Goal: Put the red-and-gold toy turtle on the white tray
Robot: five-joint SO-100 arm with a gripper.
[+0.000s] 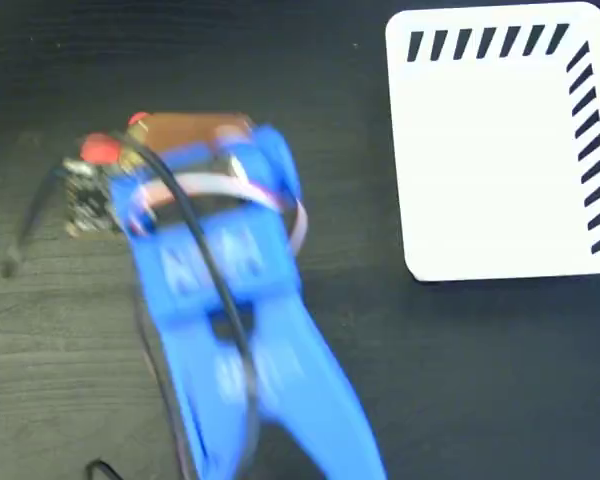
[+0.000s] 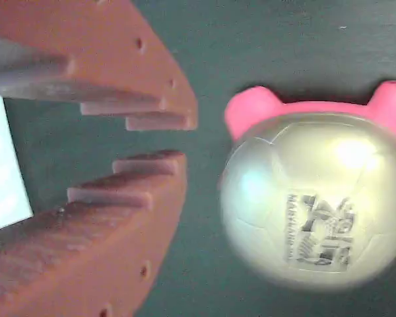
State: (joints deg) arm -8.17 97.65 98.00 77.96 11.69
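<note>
Item: red-and-gold toy turtle (image 2: 317, 198). Rests on the dark table (image 1: 400, 380), far left of the scene, ungrasped. In the wrist view the gold shell with its black logo faces the lens, pink feet showing at its upper edge. In the fixed view only a red nub (image 1: 100, 150) shows beside the arm.

Item: gripper (image 2: 178, 140). Orange toothed jaws nearly closed with a narrow gap between the tips, holding nothing, just beside the turtle rather than around it. Judged to be lining up for a grasp; the jaws would need to spread first.

Item: blue arm (image 1: 230, 330). Blurred, so apparently in motion. It hides most of the toy from the fixed view.

Item: white tray (image 1: 480, 170). Far right, well apart from the turtle, black stripes along two edges, nothing on it.
</note>
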